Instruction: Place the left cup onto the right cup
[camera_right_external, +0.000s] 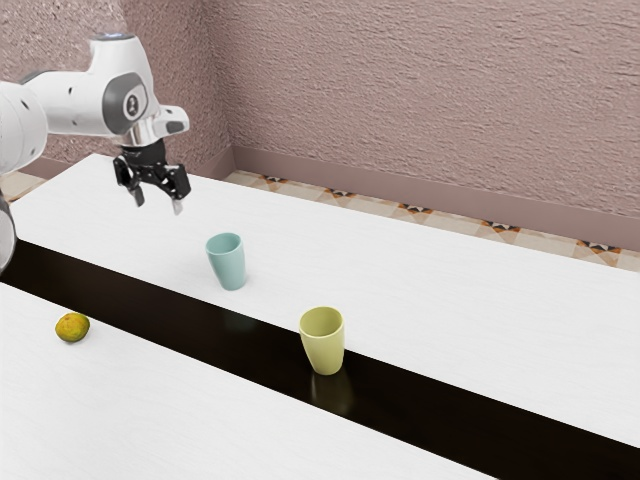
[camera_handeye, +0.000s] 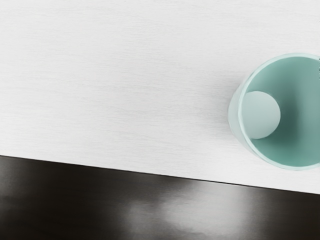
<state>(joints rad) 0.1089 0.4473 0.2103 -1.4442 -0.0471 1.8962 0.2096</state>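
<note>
**Left cup and surroundings.** The teal cup, your task's left cup, stands upright and mouth-up on the white surface of the bench. It is just beside the far edge of the dark strip that runs lengthwise across the bench. In the wrist view the teal cup lies off to one side of the hand, its hollow interior exposed. You may judge from this that the hand is not yet centred over it.

The yellow-green cup, the right cup and your target, stands upright on the dark strip itself. It is near the teal cup but apart from it, toward the exterior view's right. Both cups open upward, so the teal cup's narrower base can probably seat in the yellow-green cup's mouth.

The jaws, at the end of the arm, hang spread and empty above the bench's far white part, higher than the teal cup and to the exterior view's left of it. They point downward and touch nothing, a posture suited to descending on the cup's rim.

Count: two cups, one arm, one dark strip, and one small orange-yellow fruit on the near white part.
</note>
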